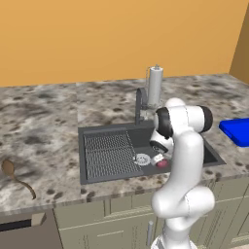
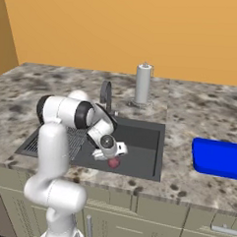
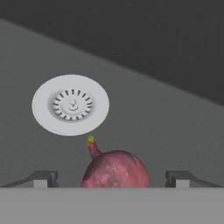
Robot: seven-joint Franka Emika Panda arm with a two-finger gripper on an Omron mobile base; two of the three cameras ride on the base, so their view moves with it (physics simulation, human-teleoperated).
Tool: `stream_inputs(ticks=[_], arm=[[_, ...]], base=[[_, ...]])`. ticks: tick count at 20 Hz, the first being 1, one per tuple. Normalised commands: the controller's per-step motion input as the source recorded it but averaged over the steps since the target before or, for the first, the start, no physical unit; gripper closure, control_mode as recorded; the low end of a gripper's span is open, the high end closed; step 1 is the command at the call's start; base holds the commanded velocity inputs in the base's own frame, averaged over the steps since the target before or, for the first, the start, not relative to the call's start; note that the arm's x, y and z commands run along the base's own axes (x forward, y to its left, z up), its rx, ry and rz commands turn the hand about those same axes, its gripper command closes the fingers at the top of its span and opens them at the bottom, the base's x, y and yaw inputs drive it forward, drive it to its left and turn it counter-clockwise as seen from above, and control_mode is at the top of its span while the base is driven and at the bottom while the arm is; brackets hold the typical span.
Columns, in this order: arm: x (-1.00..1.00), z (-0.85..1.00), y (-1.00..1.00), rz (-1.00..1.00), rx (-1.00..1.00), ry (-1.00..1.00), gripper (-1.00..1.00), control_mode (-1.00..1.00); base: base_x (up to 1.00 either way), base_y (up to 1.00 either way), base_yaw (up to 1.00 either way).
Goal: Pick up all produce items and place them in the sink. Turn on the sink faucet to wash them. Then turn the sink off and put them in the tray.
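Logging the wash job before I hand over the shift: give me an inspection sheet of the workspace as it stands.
Surface: speckled stone counter, dark sink set in it.
Job's things: red fruit on the sink floor beside the drain; faucet behind; blue tray on the counter.
Clutter: paper towel roll; brown spoon-like thing.
Grippers: pincer open, fingers either side of the fruit.
Cables: nothing seen.
Surroundings: orange wall, cabinets below.

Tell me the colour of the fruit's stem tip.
Yellow-green, atop the dark red fruit; clearest in the hand view.
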Motion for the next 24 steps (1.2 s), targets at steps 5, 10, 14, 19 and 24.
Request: stream_inputs(ticks=[5,10,14,19,24], arm=[[0.24,1.0,-0.23,0.0,0.1,0.0,-1.0,-1.0],[0.06,1.0,-0.41,-0.04,0.08,0.0,-1.0,-1.0],[0.0,1.0,-0.15,-0.06,0.02,0.01,-1.0,-1.0],[-0.11,1.0,-0.07,-0.08,0.01,0.02,-1.0,-1.0],[-0.25,1.0,-0.14,-0.07,0.03,0.01,-1.0,-1.0]], base=[[0.0,0.0,0.0],[0.0,0.0,0.0],[0.0,0.0,0.0],[0.0,0.0,0.0],[0.0,0.0,0.0]])
